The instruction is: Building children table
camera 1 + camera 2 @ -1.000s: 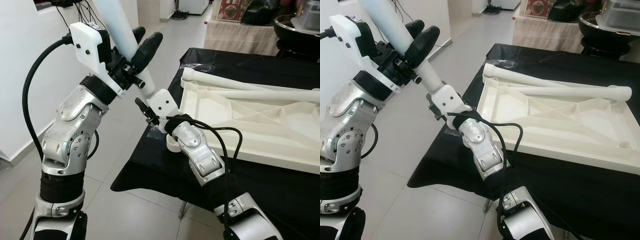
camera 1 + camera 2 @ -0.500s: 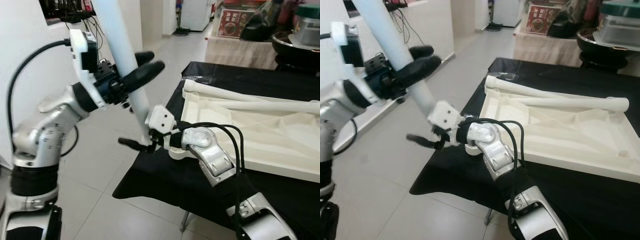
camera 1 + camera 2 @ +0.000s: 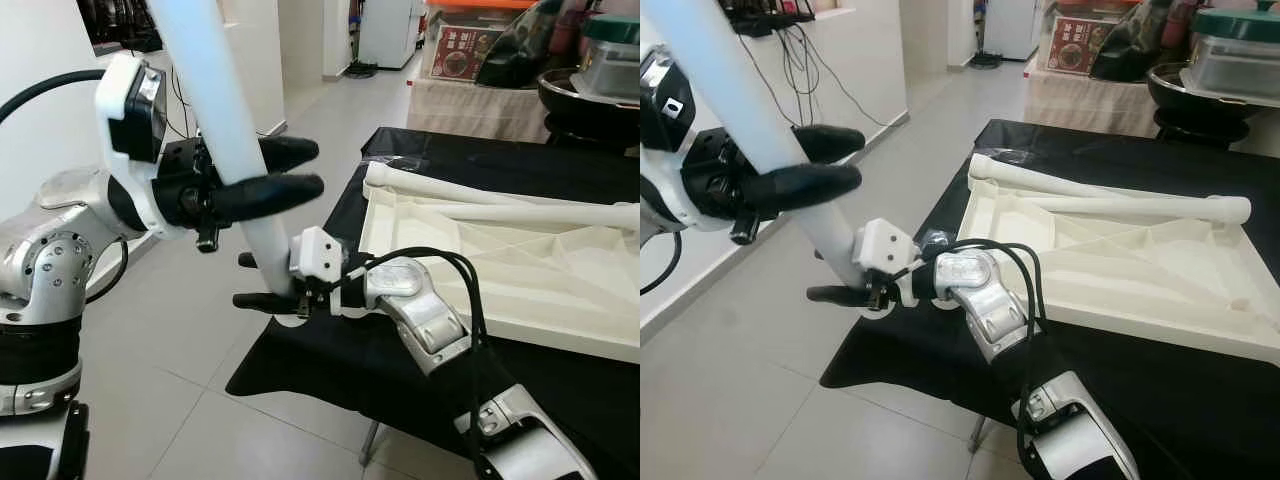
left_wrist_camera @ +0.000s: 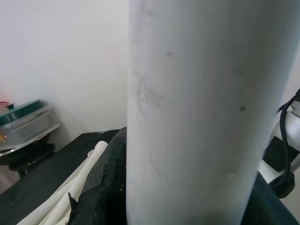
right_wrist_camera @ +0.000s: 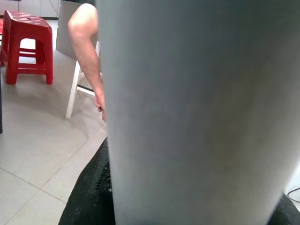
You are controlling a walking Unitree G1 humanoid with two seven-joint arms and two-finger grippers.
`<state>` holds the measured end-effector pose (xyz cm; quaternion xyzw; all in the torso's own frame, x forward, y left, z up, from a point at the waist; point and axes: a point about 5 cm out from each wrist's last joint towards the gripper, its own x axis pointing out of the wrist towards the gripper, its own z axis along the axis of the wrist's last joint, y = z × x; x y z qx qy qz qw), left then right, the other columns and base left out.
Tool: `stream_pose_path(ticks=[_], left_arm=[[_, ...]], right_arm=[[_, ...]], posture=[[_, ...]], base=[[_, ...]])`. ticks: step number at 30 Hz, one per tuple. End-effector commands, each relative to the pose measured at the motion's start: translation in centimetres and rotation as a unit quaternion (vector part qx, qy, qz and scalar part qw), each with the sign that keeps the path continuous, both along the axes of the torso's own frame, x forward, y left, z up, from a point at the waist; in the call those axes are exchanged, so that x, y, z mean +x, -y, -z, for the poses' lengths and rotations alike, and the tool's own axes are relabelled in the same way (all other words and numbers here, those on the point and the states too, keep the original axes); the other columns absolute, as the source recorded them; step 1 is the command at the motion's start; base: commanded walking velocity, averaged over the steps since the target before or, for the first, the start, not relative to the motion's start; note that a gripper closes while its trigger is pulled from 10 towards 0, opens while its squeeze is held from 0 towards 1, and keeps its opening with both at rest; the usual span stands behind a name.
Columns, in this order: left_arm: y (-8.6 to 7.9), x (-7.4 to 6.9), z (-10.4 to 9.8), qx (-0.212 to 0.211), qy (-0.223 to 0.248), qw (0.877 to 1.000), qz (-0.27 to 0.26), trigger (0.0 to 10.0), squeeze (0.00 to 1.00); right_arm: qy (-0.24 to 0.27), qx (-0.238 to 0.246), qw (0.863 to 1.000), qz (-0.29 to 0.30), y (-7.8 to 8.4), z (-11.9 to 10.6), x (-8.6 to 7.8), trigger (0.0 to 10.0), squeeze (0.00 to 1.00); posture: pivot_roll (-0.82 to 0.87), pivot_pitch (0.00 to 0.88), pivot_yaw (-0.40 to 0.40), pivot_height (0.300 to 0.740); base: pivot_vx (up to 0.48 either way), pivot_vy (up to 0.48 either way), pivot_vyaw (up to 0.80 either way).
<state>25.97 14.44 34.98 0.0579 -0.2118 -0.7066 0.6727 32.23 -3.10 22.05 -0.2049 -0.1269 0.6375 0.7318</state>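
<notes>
My left gripper (image 3: 285,172) pinches the long white plastic table leg (image 3: 215,110) around its middle, off the black-clothed table's (image 3: 330,360) near-left corner; my right gripper (image 3: 256,281) pinches the same leg near its lower end, just beside that corner; the leg stands tilted; the upturned cream plastic tabletop (image 3: 520,270) lies on the cloth, two more white legs (image 3: 480,205) resting across it.

White table leg (image 3: 215,120) top cut off by frame edge; person's arm (image 5: 86,51) partly hidden behind leg.
</notes>
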Motion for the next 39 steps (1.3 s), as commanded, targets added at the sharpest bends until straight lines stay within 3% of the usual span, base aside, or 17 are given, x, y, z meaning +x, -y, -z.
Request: stream_pose_path(ticks=[1, 6, 7, 9, 10, 11, 19, 20, 21, 22, 23, 26, 33, 34, 37, 38, 39], left_arm=[[2.7, -1.7, 1.8, 0.045, -0.029, 0.988, 0.148, 0.0, 0.0], [2.7, -1.8, 2.3, 0.055, -0.028, 0.988, 0.144, 0.0, 0.0], [2.9, -1.6, 2.5, 0.055, -0.032, 0.989, 0.132, 4.6, 0.0], [2.9, -1.6, 2.5, 0.055, -0.032, 0.989, 0.132, 4.6, 0.0], [3.0, -1.3, 2.6, 0.049, -0.041, 0.992, 0.113, 10.0, 0.64], [3.1, -0.7, 2.6, 0.036, -0.042, 0.995, 0.081, 10.0, 1.0], [1.4, 1.9, 1.6, -0.056, -0.018, 0.993, -0.105, 10.0, 1.0], [-1.9, 3.2, -0.1, -0.164, -0.007, 0.951, -0.262, 10.0, 1.0], [-1.9, 3.2, -0.1, -0.164, -0.007, 0.951, -0.262, 10.0, 1.0], [-3.2, 3.3, -0.5, -0.199, -0.005, 0.932, -0.303, 10.0, 1.0], [-3.2, 3.3, -0.5, -0.199, -0.005, 0.932, -0.303, 10.0, 1.0], [-5.6, 2.0, 0.1, -0.248, -0.02, 0.899, -0.361, 10.0, 1.0], [-5.1, -0.2, 2.6, -0.252, -0.054, 0.891, -0.375, 10.0, 0.87], [-4.1, -0.8, 3.8, -0.255, -0.083, 0.891, -0.366, 10.0, 0.0], [-3.9, -0.9, 4.0, -0.256, -0.09, 0.891, -0.364, 10.0, 0.0], [-2.8, -1.0, 5.6, -0.221, -0.101, 0.895, -0.375, 10.0, 0.0], [-1.3, -1.1, 8.1, -0.177, -0.123, 0.898, -0.384, 10.0, 0.0]], right_arm=[[0.001, -0.025, 1.0, 0.01, -0.4, 0.1, 0.3, 0.0, 0.0], [-0.002, -0.029, 0.999, 0.028, -0.3, 0.2, 0.8, 0.0, 0.0], [-0.002, -0.028, 0.999, 0.039, -0.3, 0.3, 0.9, 0.0, 0.0], [-0.002, -0.028, 0.999, 0.039, -0.3, 0.3, 0.9, 0.0, 0.0], [0.0, -0.025, 0.998, 0.056, -0.3, 0.3, 1.2, 0.0, 0.0], [0.0, -0.016, 0.997, 0.08, -0.3, 0.2, 1.6, 0.0, 0.0], [0.0, 0.028, 0.981, 0.191, 0.7, -0.4, 3.5, 0.0, 0.0], [-0.009, 0.073, 0.954, 0.29, 2.1, -1.0, 5.2, 0.0, 0.0], [-0.009, 0.073, 0.954, 0.29, 2.1, -1.0, 5.2, 0.0, 0.0], [-0.013, 0.087, 0.943, 0.321, 2.6, -1.2, 5.7, 0.0, 0.0], [-0.013, 0.087, 0.943, 0.321, 2.6, -1.2, 5.7, 0.0, 0.0], [-0.027, 0.13, 0.917, 0.376, 3.7, -1.8, 6.5, 0.0, 0.0], [-0.054, 0.181, 0.892, 0.411, 4.5, -2.3, 7.1, 0.0, 0.0], [-0.076, 0.199, 0.891, 0.402, 4.4, -2.4, 7.1, 0.0, 0.0], [-0.081, 0.201, 0.891, 0.398, 4.3, -2.4, 7.1, 0.0, 0.0], [-0.086, 0.204, 0.904, 0.366, 3.7, -2.5, 6.7, 0.0, 0.0], [-0.095, 0.198, 0.927, 0.305, 2.8, -2.5, 6.0, 10.0, 0.0]], posture=[[0.02, 0.029, 0.012, 0.74], [0.02, 0.033, 0.007, 0.74], [0.02, 0.036, 0.009, 0.74], [0.02, 0.036, 0.009, 0.74], [0.02, 0.04, 0.006, 0.74], [0.02, 0.045, 0.005, 0.74], [0.02, 0.065, 0.0, 0.74], [0.03, 0.084, -0.008, 0.74], [0.03, 0.084, -0.008, 0.74], [0.03, 0.086, -0.009, 0.74], [0.03, 0.086, -0.009, 0.74], [0.04, 0.118, -0.022, 0.74], [0.06, 0.146, -0.03, 0.74], [0.06, 0.161, -0.033, 0.74], [0.06, 0.161, -0.033, 0.74], [0.06, 0.186, -0.034, 0.74], [0.06, 0.199, -0.032, 0.74]], base=[[0.0, 0.0, 0.0], [0.0, 0.0, 0.0], [0.0, 0.0, 0.0], [0.0, 0.0, 0.0], [0.0, 0.0, 0.0], [0.0, 0.0, 0.0], [0.0, 0.0, 0.0], [0.0, 0.0, 0.0], [0.0, 0.0, 0.0], [0.0, 0.0, 0.0], [0.0, 0.0, 0.0], [0.0, 0.0, 0.0], [0.0, 0.0, 0.0], [0.0, 0.0, 0.0], [0.0, 0.0, 0.0], [0.0, 0.0, 0.0], [0.0, 0.0, 0.0]])
